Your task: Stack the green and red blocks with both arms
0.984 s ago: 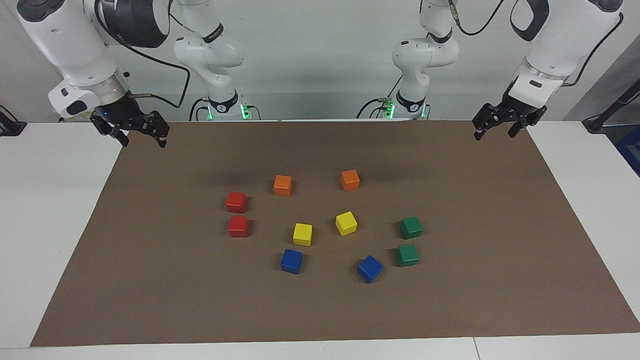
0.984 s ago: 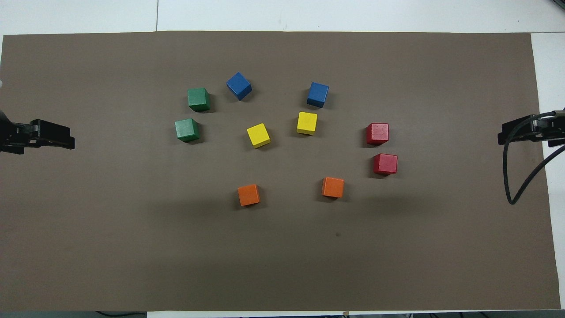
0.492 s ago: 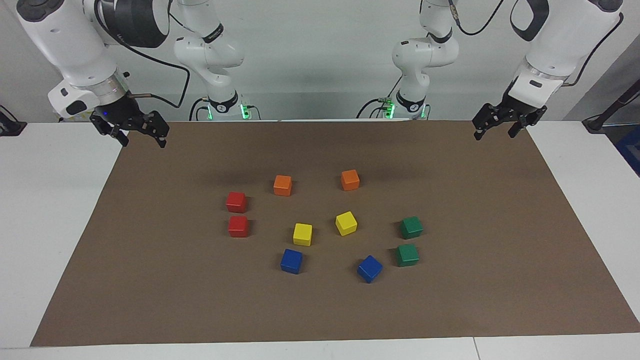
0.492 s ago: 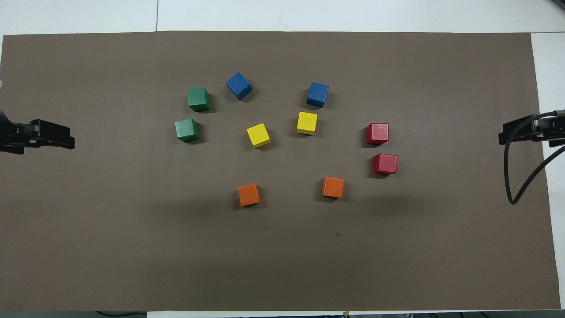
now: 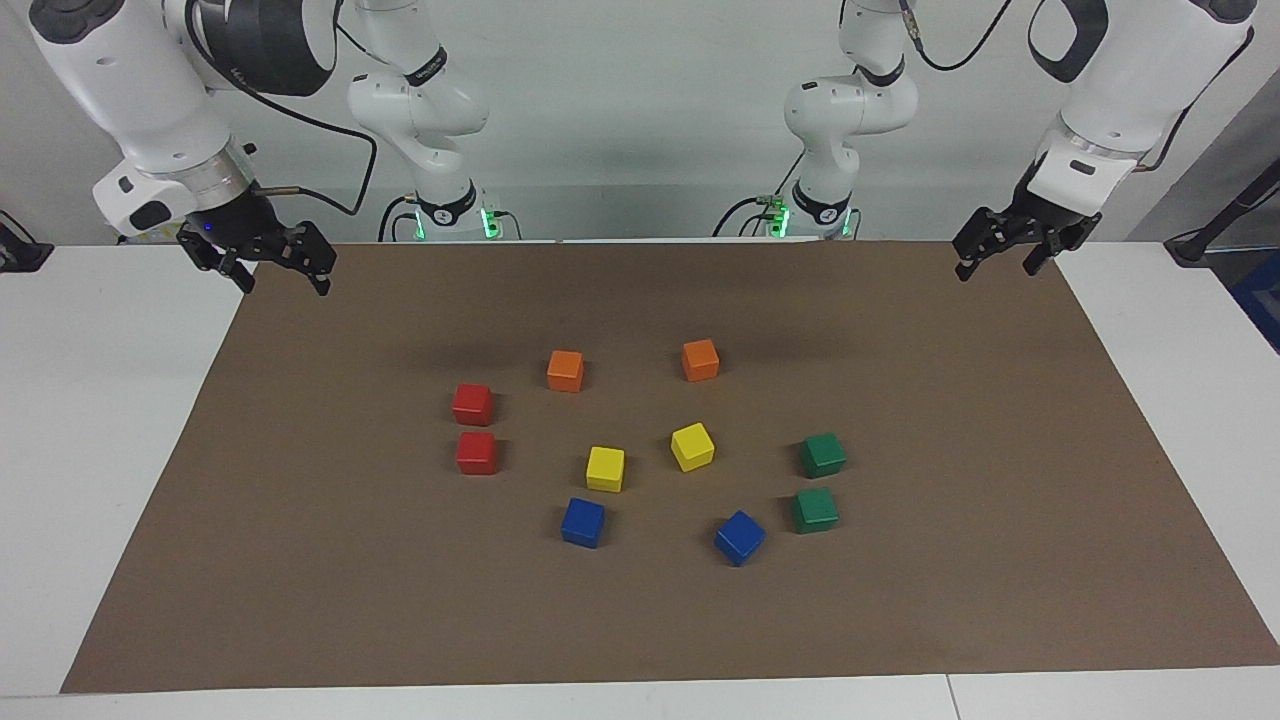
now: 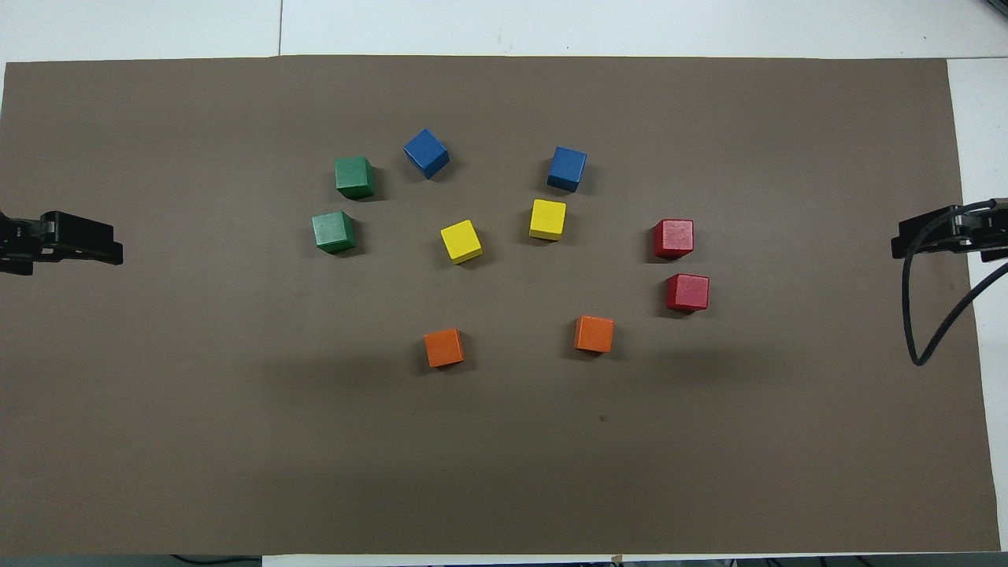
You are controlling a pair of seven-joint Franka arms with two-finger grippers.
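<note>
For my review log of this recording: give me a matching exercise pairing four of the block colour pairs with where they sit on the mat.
Things:
1. green blocks
2. red blocks
3. orange blocks
4. blue blocks

Places:
A. nearest the robots
B. toward the right arm's end
C. farthest from the robots
D. toward the left arm's end

Pairs: 1-D, 2-B, 3-A, 4-C

Both arms raised, jaws open.

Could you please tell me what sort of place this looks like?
Probably a robotics lab: four white arms on fixed bases, a brown mat on a white table, and coloured cubes laid out for practice.
</note>
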